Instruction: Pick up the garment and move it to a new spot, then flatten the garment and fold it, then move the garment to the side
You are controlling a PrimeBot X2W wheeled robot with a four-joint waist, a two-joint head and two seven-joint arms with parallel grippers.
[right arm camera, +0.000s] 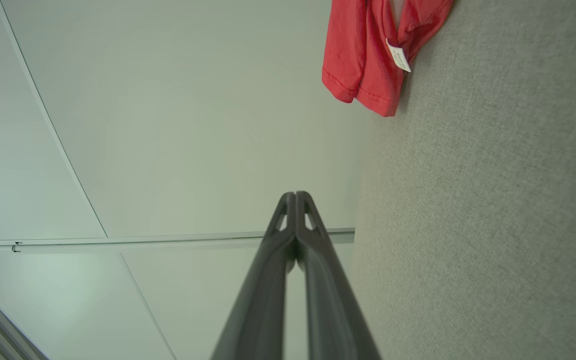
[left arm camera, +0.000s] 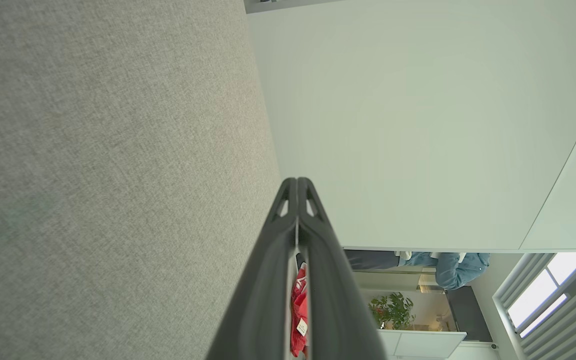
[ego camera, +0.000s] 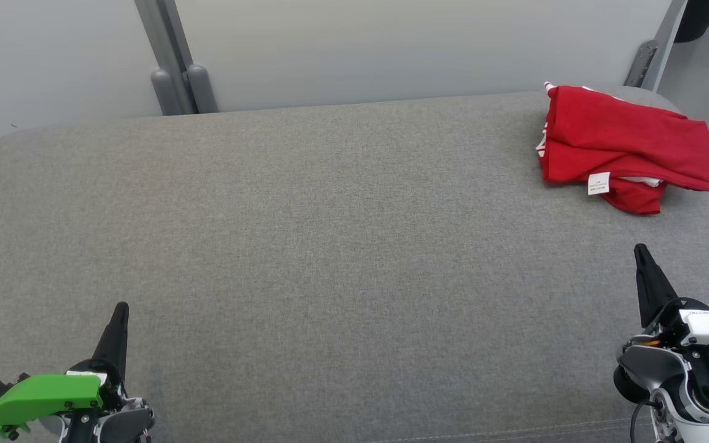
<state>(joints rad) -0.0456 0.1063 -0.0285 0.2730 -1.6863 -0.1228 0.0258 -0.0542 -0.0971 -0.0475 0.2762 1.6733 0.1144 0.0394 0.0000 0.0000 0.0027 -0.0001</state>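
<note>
Head view. Grey fabric worktop (ego camera: pixel 330 246): one item. Red garment (ego camera: pixel 625 144), folded into a loose bundle, lying at the far right corner, with a white label (ego camera: pixel 599 183) on its near edge. Left gripper (ego camera: pixel 120 311) at near left and right gripper (ego camera: pixel 640 253) at near right, both well apart from the garment. Each shows as a single dark point, holding nothing

Left wrist view. Left gripper (left arm camera: pixel 297 182): fingers pressed together at the tips, empty. Garment (left arm camera: pixel 297 305) seen as a red sliver through the slit between the fingers. Pale wall panel (left arm camera: pixel 418 125) beyond the worktop (left arm camera: pixel 93 175)

Right wrist view. Right gripper (right arm camera: pixel 295 196): closed tip to tip, empty. Garment (right arm camera: pixel 368 50) at the edge of the worktop (right arm camera: pixel 493 225), label (right arm camera: pixel 398 56) sticking out
</note>
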